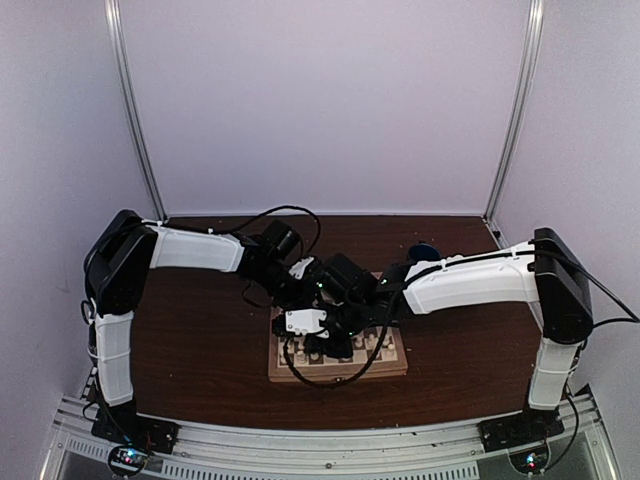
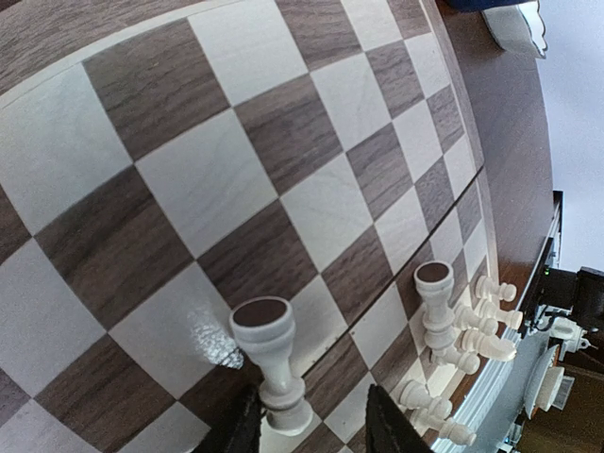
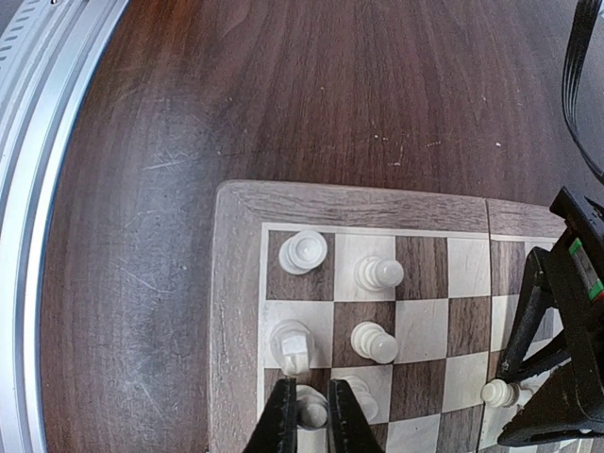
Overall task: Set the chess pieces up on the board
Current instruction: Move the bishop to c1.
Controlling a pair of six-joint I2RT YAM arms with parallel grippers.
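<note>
— Several chess pieces (image 3: 377, 274) stand at one corner of the board (image 3: 236, 283), itself on the counter (image 3: 283, 94).
— End effectors?
— Right end effector (image 3: 310, 392) pinches a small piece (image 3: 312, 411) there; left end effector (image 2: 314, 396) hangs open around a tall piece (image 2: 269, 359).

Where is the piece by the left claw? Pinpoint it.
Left wrist view, bottom centre: the piece stands on the board between the left claw's fingers, left of another tall piece.

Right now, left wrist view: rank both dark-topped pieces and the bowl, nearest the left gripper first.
1. Dark-topped piece, between the left gripper's fingers.
2. Second dark-topped piece, right, near the board edge.
3. Bowl, top right, off the board.
</note>
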